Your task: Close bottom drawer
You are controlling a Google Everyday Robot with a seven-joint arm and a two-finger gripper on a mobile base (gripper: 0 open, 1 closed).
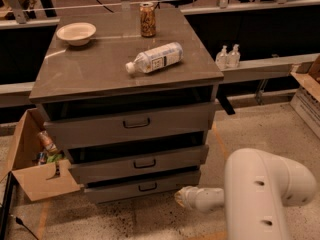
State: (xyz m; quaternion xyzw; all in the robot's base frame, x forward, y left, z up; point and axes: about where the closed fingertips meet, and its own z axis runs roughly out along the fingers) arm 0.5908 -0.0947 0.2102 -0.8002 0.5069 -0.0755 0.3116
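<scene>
The bottom drawer [142, 186] is the lowest of three grey drawers in the cabinet [125, 74]. It has a short front panel and a small black bar handle [147, 187], and it stands out slightly with a dark gap above it. My white arm [265, 189] reaches in from the bottom right. My gripper [181, 197] is at the arm's left end, low to the floor, just in front of the drawer's right front corner. Whether it touches the panel does not show.
The middle drawer [142, 164] and top drawer [132, 124] also stand slightly out. On the cabinet top are a white bowl [76, 32], a can [147, 19] and a lying bottle [154, 58]. An open cardboard box [35, 159] sits on the floor at the left.
</scene>
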